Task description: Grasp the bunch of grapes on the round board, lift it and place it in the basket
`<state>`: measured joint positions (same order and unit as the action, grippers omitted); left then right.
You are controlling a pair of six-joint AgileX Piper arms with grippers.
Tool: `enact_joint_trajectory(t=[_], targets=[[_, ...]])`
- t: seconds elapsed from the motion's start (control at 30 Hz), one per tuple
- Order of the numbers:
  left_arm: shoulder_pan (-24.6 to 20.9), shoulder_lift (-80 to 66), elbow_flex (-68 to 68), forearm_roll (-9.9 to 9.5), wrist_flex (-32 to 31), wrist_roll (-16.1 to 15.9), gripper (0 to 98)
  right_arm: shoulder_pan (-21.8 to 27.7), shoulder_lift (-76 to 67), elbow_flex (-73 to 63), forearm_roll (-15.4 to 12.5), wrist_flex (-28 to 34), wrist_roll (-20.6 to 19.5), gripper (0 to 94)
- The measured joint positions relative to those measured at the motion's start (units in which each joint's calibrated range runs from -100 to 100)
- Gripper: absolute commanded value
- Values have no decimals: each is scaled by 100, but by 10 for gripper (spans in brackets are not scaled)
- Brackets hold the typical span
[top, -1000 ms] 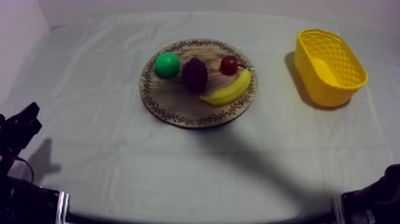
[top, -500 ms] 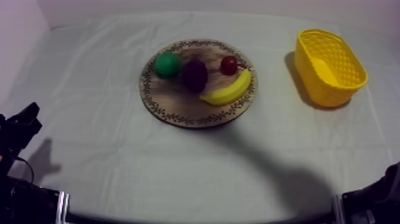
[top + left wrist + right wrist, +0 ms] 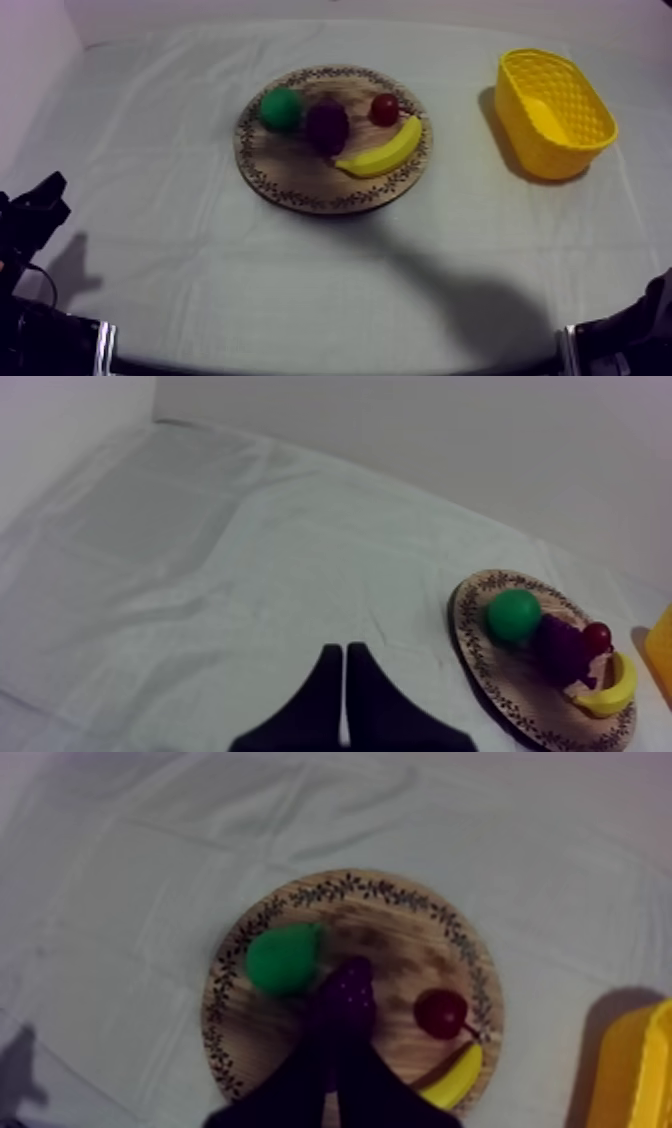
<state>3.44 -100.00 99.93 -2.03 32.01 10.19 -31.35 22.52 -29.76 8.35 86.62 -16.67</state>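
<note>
The dark purple bunch of grapes lies in the middle of the round wooden board, between a green pear and a small red fruit. A banana lies in front of them. The yellow basket stands at the right, apart from the board. My right gripper is shut on nothing, its fingers a narrow wedge pointing at the grapes from above. My left gripper is shut too, low at the left, far from the board.
The grey-white cloth is wrinkled around the board. A broad shadow lies on the cloth in front of the board, running to the lower right, where part of my right arm sits. A wall rises behind the table.
The shadow in front of the board has shifted slightly. Fruit, board, basket and left gripper have stayed put.
</note>
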Motion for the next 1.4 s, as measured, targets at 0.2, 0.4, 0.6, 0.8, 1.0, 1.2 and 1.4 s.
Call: enact_joint_trajectory(t=[0.2, 0.4, 0.6, 0.8, 1.0, 1.2, 1.4], targets=[[0, 0, 0, 0, 0, 0, 1, 75, 17, -101, -360, 546, -332, 5], [0, 0, 0, 0, 0, 0, 1, 137, -17, -142, -601, 838, -543, 4], [0, 0, 0, 0, 0, 0, 1, 117, -66, -43, -663, 761, -564, 12], [0, 0, 0, 0, 0, 0, 1, 96, -113, 56, -623, 661, -541, 34], [0, 0, 0, 0, 0, 0, 1, 19, -128, 233, -555, 566, -531, 281], [0, 0, 0, 0, 0, 0, 1, -53, -140, 506, -513, 488, -640, 659], [0, 0, 0, 0, 0, 0, 1, -34, -152, 603, -513, 463, -696, 853]])
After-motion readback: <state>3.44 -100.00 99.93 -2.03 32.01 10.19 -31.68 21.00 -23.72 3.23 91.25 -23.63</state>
